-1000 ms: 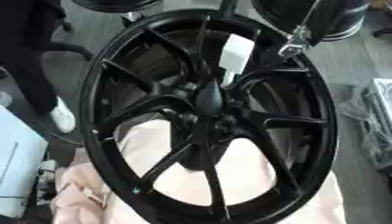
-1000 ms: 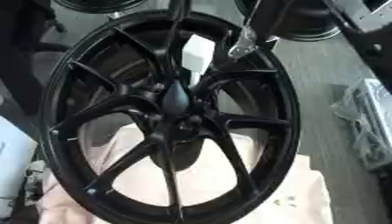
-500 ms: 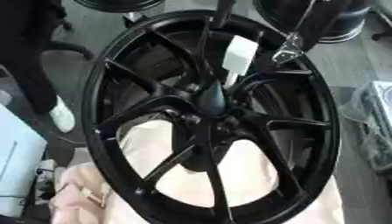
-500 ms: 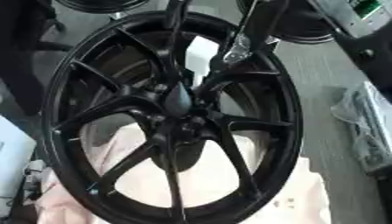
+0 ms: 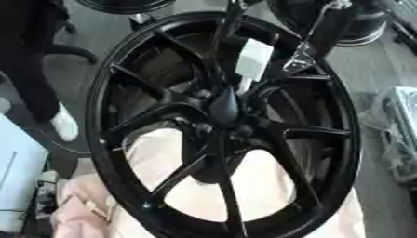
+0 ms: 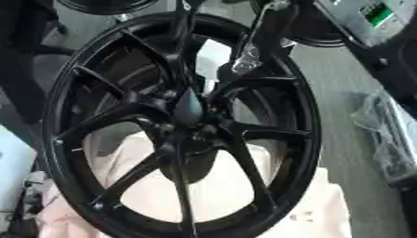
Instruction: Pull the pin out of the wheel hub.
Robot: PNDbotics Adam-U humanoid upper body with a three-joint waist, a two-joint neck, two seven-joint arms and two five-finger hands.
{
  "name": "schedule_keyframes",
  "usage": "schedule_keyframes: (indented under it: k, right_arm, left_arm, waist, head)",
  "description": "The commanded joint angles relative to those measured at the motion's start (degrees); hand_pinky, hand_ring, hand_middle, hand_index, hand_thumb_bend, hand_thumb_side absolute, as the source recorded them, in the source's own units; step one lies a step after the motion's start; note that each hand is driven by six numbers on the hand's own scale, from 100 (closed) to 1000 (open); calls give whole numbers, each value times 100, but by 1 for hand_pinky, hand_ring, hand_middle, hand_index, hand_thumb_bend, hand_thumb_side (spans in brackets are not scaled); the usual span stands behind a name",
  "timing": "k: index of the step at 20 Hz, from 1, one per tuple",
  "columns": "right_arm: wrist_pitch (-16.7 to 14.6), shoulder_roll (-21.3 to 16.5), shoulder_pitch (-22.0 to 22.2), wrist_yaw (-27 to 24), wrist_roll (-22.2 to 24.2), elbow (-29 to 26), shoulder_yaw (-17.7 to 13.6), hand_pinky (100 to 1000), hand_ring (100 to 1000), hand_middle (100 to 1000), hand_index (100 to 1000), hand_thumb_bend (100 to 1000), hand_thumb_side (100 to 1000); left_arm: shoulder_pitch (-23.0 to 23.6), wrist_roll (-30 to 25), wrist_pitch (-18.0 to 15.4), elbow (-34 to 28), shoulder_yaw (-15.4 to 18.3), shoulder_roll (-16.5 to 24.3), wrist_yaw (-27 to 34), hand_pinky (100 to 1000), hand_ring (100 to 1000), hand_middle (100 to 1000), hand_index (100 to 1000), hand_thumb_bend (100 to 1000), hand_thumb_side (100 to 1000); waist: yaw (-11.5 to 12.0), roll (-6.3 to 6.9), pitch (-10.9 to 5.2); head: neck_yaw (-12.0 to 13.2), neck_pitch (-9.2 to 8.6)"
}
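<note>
A large black wheel hub (image 5: 146,88) with several spokes lies tilted on a pale pink cloth (image 5: 260,186). At its centre stands a dark tapered pin (image 5: 224,103), with a dark finger of my right hand above it at the top edge. A white block on a stem stands in front of the upper spokes. My right hand (image 5: 313,42) comes in from the upper right, black with a silver part (image 5: 299,59) low on it. It hovers over the upper right spokes, apart from the pin. Its grip is hidden among the dark spokes. My left hand shows in neither view.
More black wheels lie on the floor at the top (image 5: 122,4) and upper right (image 5: 362,32). A clear plastic-wrapped bundle (image 5: 399,130) sits at the right. A dark trouser leg with a white shoe (image 5: 65,125) stands at the left, and a pale blue box (image 5: 16,186) below it.
My right hand has come down and a little to the left, closer to the upper right spokes. The wheel hub, the pin and the white block have hardly shifted.
</note>
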Motion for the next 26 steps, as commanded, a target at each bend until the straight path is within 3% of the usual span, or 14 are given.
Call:
schedule_keyframes:
  k: [1,26]
  right_arm:
    - [-471,-104,-65,55,421,-28,-41,859,765,705,800,450,100]
    - [-692,-115,101,370,421,238,-38,855,761,698,790,415,100]
  left_arm:
    - [-80,-4,5,-99,-6,134,-12,597,806,728,708,353,631]
    - [-89,-27,29,-96,-11,139,-11,599,806,728,708,352,632]
  waist:
    - [3,43,-86]
    - [-12,58,-53]
  head:
    - [-18,-52]
    - [-23,-49]
